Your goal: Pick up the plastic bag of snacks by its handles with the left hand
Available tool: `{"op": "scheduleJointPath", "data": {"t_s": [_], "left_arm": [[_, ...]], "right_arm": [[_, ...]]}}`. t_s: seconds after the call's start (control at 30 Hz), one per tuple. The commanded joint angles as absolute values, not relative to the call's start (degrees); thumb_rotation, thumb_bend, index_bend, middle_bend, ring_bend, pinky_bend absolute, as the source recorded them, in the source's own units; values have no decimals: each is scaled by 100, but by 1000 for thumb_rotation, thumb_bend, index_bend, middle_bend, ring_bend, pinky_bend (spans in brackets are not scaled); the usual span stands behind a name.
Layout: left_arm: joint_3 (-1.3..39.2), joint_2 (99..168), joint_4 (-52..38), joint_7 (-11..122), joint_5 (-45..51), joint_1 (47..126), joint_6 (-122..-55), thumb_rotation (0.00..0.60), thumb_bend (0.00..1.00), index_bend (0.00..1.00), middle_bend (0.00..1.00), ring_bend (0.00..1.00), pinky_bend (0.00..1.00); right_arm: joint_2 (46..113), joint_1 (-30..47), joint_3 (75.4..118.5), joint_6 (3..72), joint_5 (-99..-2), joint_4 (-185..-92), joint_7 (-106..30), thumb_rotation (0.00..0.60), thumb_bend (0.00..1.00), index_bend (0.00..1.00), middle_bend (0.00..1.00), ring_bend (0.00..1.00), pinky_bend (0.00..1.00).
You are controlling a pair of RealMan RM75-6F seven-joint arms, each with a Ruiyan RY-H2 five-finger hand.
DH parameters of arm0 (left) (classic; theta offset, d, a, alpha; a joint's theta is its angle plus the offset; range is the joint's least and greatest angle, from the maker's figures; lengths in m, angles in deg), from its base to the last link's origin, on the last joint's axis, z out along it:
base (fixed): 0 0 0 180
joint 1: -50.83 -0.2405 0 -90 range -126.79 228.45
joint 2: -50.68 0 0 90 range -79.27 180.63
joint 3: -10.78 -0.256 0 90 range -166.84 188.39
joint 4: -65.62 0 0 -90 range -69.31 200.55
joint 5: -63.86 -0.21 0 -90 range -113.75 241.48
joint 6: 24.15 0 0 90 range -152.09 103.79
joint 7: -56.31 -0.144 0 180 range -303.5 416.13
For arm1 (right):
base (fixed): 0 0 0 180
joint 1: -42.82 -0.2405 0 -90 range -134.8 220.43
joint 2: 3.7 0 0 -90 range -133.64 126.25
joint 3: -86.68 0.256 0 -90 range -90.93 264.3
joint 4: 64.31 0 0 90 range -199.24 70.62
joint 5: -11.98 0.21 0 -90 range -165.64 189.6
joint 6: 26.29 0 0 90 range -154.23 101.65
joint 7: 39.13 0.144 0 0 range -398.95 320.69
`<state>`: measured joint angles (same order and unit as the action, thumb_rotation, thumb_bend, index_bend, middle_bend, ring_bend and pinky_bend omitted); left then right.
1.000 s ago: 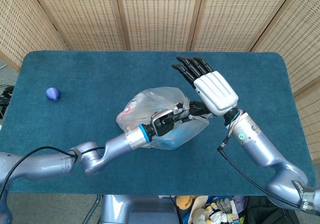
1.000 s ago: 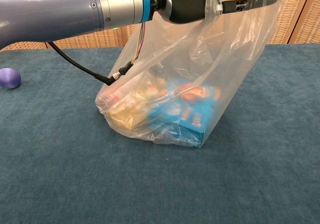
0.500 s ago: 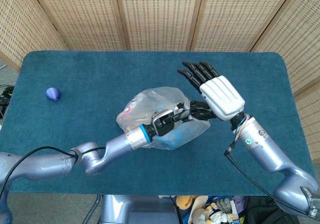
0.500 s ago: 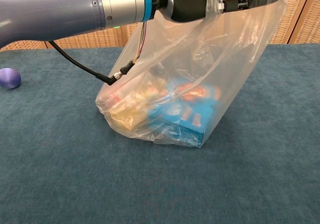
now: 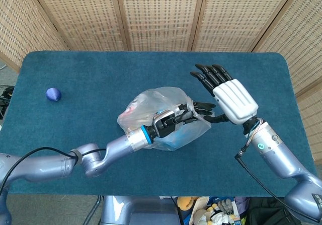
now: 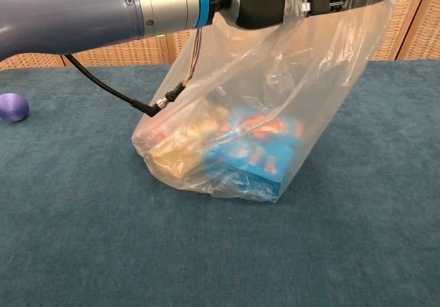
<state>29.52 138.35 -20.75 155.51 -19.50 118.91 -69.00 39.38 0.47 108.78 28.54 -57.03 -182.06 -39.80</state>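
Lifting stage: left hand [image 5: 173, 120] clamped on plastic bag [image 6: 254, 135] handles (right hand [image 5: 229, 96] spread, empty), base on worktop [image 6: 82, 238]; needs straight upward pull.

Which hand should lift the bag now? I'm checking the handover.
Left: the left hand already has the plastic bag's handles threaded over its fingers, while the right hand hovers open beside it.

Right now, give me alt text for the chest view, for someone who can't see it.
The left hand holds the handles of a clear plastic bag of snacks, its bottom resting on the blue carpeted table. Blue and orange packets show through the plastic, and a small purple ball lies at far left.
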Motion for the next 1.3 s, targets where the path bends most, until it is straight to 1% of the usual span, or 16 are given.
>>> {"op": "scheduleJointPath", "data": {"t_s": [0.03, 0.53, 0.7, 0.87, 1.0, 1.2, 1.3], "left_arm": [[2974, 13831, -2099, 15527, -1924, 11885, -6897, 292, 303, 271, 128, 144, 148], [3143, 13957, -2085, 15314, -1735, 11924, -6865, 291, 301, 285, 135, 147, 147], [3222, 14011, -2105, 15151, -1584, 11899, -6873, 295, 303, 292, 142, 150, 148], [3297, 14020, -2119, 14988, -1424, 11830, -6877, 359, 311, 299, 194, 179, 164], [3316, 14004, -2136, 14954, -1411, 11788, -6871, 395, 322, 303, 241, 213, 197], [3366, 13973, -2176, 14990, -1467, 11740, -6862, 425, 328, 338, 358, 284, 251], [3402, 13943, -2208, 14974, -1469, 11722, -6856, 436, 332, 381, 404, 321, 280]], "right_arm": [[3923, 157, 10809, 2937, -5844, -18204, -3857, 600, 0, 0, 0, 0, 27], [3808, 755, 10481, 3397, -6539, -17920, -3190, 600, 0, 0, 0, 0, 28], [3680, 1071, 10380, 3752, -6823, -17720, -2869, 600, 0, 0, 0, 0, 27], [3590, 1385, 10259, 4083, -6990, -17385, -2615, 600, 0, 0, 0, 0, 27], [3601, 1623, 10156, 4268, -6924, -17031, -2430, 600, 0, 0, 0, 0, 28], [3918, 1925, 9846, 4345, -6971, -16331, -2188, 600, 0, 0, 0, 0, 27], [4210, 2058, 9670, 4367, -7020, -15994, -2059, 600, 0, 0, 0, 0, 27]]}}
